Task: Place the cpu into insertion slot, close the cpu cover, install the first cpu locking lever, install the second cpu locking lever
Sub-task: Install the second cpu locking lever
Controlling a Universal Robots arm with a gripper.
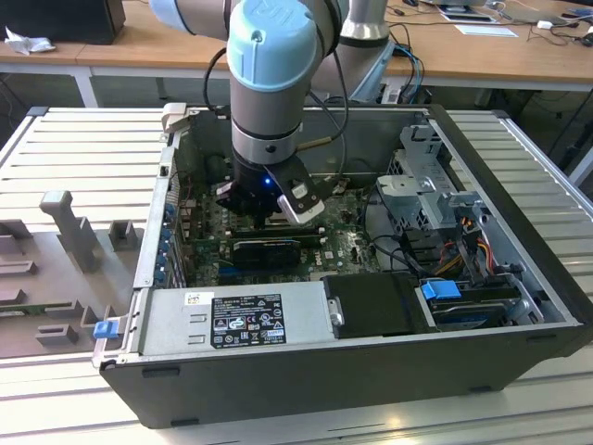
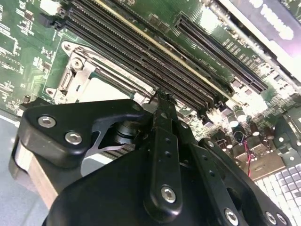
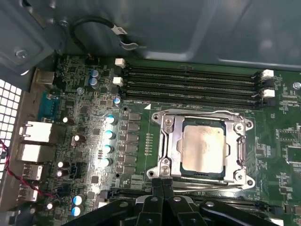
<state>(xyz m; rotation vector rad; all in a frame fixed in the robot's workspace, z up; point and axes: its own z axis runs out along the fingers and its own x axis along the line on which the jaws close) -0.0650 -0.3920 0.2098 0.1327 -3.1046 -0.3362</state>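
The exterior view looks down on the open computer case (image 1: 519, 278) from outside — both wrist views look closely at the motherboard (image 3: 282, 136) inside.

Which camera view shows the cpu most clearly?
The first wrist view: the cpu lies flat in the insertion slot, its whole silver top facing the camera. In the second wrist view the gripper covers most of it. In the exterior view the arm stands before that area.

white and black labels on power supply (image 1: 236, 318), print unreadable
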